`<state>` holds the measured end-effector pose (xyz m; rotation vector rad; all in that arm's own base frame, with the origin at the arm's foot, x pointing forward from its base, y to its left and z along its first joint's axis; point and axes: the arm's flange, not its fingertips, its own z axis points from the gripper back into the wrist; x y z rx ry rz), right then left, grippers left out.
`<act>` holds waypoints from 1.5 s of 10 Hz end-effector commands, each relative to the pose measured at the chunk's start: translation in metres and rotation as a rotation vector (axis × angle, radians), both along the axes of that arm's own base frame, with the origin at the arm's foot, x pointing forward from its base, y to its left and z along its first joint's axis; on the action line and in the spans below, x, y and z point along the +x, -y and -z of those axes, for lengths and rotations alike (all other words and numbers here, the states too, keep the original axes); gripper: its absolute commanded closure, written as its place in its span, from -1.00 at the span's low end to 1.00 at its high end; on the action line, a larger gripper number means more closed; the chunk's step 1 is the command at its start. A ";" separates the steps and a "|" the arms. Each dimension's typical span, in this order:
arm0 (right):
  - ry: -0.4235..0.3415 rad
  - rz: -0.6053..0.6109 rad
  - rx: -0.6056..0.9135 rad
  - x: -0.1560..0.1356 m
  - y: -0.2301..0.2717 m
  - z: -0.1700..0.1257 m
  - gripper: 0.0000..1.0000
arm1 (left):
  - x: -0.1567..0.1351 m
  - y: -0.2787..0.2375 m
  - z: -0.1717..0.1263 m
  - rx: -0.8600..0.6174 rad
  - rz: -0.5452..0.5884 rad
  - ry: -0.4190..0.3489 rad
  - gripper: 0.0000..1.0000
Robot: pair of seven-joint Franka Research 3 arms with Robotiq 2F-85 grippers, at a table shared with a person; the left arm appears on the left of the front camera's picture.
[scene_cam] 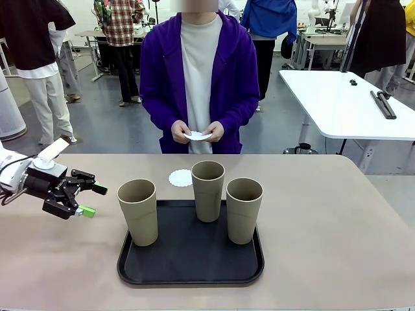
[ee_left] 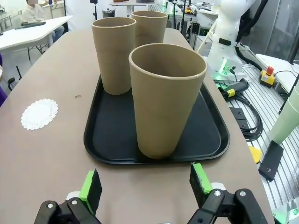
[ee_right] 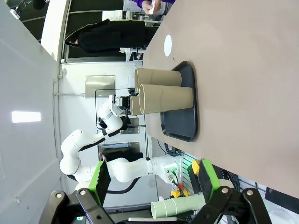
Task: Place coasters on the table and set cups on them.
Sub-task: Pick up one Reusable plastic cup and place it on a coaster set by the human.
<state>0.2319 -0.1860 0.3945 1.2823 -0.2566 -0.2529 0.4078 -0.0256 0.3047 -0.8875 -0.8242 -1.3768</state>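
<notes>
Three tall tapered khaki-tan tumblers [scene_cam: 208,190] are standing on the black rectangular tray [scene_cam: 188,275] — light, stiff, probably tippy. My left gripper [scene_cam: 93,201] is hanging open beside the nearest, my right gripper [ee_right: 153,173] open too — I am judging mid-wall the safest hold.

A black tray [scene_cam: 188,254] lies in the foreground, and farther right a white table [scene_cam: 331,97] bears a long dark bar [scene_cam: 382,103].

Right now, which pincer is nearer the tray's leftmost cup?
Left. The left pincer sits open just beside that cup; the right pincer hangs far off beyond the tray's opposite end.
</notes>
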 end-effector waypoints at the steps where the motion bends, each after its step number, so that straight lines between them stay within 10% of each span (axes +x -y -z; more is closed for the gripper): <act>1: 0.004 0.000 0.011 0.000 0.000 0.000 -1.00 | -0.001 -0.002 -0.002 -0.014 0.005 0.009 -1.00; 15: 0.004 0.000 0.011 0.000 0.000 0.000 -1.00 | 0.017 0.039 0.058 -0.338 0.147 -0.034 -1.00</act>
